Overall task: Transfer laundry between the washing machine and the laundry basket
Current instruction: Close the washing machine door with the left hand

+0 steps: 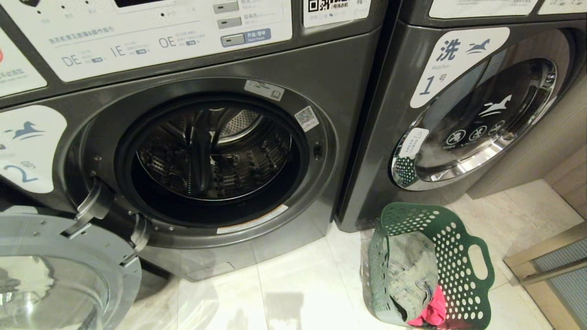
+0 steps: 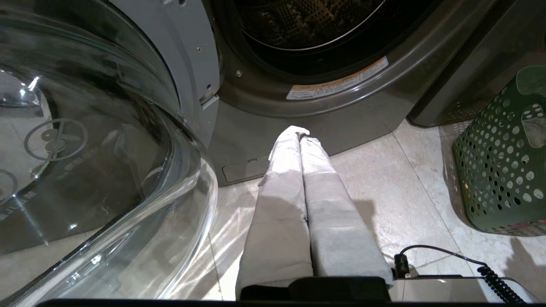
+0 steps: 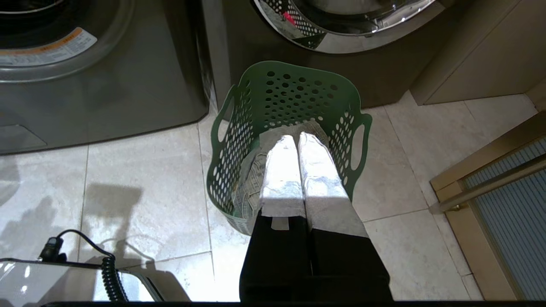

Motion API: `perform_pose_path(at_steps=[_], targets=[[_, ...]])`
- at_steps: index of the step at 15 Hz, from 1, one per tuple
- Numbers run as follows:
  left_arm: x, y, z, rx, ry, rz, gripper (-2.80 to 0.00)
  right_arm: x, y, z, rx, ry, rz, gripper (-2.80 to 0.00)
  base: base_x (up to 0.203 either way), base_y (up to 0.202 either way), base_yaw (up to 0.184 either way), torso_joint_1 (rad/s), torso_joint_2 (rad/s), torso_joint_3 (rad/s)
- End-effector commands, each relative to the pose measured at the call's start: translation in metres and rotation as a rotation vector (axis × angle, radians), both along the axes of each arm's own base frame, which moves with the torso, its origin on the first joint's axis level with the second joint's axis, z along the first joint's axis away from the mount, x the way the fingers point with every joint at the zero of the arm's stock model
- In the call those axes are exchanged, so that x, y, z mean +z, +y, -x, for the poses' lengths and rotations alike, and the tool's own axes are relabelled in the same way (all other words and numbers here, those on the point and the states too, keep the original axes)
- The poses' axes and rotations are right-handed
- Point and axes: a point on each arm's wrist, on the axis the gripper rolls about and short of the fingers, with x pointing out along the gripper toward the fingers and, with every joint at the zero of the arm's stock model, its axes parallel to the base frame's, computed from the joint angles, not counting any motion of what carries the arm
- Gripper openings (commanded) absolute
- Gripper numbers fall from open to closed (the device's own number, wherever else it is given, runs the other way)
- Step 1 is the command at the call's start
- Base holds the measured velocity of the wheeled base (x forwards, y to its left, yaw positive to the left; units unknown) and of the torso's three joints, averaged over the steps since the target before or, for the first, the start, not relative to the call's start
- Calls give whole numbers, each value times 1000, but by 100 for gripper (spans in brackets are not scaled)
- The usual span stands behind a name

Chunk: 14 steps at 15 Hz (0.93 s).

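While the laundry (image 1: pixel 415 279) lies heaped in the laundry basket (image 1: pixel 463 256), grey-green cloth above a red-pink piece, I judge the transfer not yet begun. The basket stands on the floor, right of the washing machine (image 1: pixel 215 151), whose drum gapes with its door (image 1: pixel 55 275) swung left. My right gripper (image 3: pixel 297 138) points towards the basket, fingers pressed together, so it is nearer. My left gripper (image 2: pixel 300 131), likewise closed and empty, points at the machine's base.

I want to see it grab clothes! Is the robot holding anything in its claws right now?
No. The left gripper and right gripper are both shut on nothing. The laundry lies in the basket.
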Motion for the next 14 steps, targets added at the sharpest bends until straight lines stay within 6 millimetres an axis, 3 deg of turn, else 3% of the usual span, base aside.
perform_pose_path(at_steps=[1, 14], targets=[[0, 0, 0, 0, -1, 0, -280, 0, 0, 0, -2, 3, -1, -280, 0, 0, 0, 0, 5, 195], [0, 0, 0, 1, 0, 0, -280, 0, 0, 0, -3, 3, 4, -280, 0, 0, 0, 2, 1, 202]])
